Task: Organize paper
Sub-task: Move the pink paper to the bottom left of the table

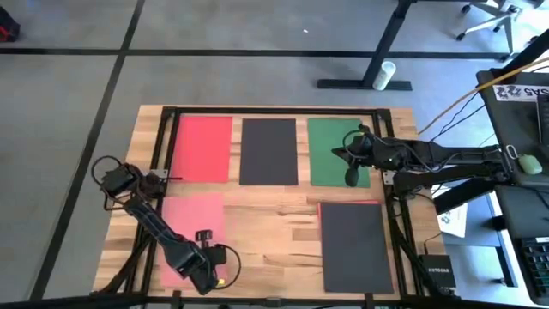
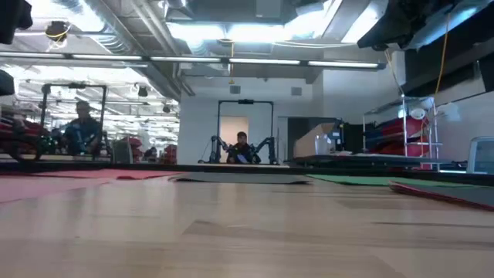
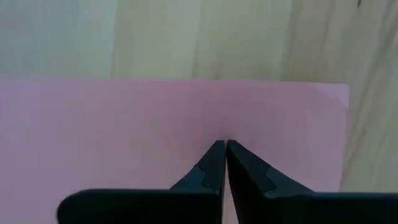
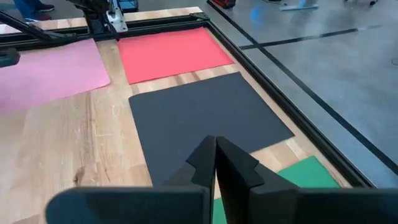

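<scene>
Paper layout, left to right on the tabletop (image 1: 266,232): pink sheet (image 1: 193,225) sits at the near-left, with the left claw (image 1: 203,273) parked low over its near end. Its two fingers are pressed together with nothing pinched between them, and the tips hang just above the pink surface in the left wrist view. My read is that it's pinning or nudging the sheet to square it up, not lifting it.

Far row has the red sheet (image 1: 203,148), then a black sheet (image 1: 268,152), then the green sheet (image 1: 336,151). They lie flat side by side with narrow gaps and edges roughly parallel, so this looks like the sorted row.

The right claw (image 1: 350,157) hovers over the green sheet near the edge facing the black one. Its fingers are also closed together and empty; the right wrist view looks past them onto black and red.

Near-right there's a second black sheet (image 1: 356,245) with a red sliver (image 1: 347,203) showing along its far edge, so likely another sheet is stacked under it. That pile probably still needs separating.
</scene>
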You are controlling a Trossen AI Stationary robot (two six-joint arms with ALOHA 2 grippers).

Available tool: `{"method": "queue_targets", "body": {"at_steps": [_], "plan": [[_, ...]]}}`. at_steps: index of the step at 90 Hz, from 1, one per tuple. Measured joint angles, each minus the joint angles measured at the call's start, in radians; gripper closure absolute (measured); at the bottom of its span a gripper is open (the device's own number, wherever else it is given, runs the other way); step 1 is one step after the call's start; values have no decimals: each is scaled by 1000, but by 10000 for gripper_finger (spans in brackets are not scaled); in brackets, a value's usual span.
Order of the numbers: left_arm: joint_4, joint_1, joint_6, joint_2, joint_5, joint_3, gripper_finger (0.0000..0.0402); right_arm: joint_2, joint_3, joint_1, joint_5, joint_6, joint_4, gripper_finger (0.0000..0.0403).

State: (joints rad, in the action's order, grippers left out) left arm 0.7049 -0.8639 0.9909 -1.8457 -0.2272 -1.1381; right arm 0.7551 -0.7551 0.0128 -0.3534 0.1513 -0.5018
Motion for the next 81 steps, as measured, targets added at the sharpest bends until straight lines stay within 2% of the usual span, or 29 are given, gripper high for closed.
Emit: {"method": "queue_targets", "body": {"at_steps": [23,41,54,65,81], "plan": [[23,-9,20,29,-32,-36,401,0,0,0,0,0,-4,403],[260,34,156,29,-54,-12,402,0,0,0,0,0,-3,403],[357,76,295,29,-181,29,402,0,0,0,0,0,-3,403],[345,132,370,29,-211,81,402,0,0,0,0,0,-3,403],[210,174,351,31,-216,158,401,0,0,0,2,0,-4,403]]}}
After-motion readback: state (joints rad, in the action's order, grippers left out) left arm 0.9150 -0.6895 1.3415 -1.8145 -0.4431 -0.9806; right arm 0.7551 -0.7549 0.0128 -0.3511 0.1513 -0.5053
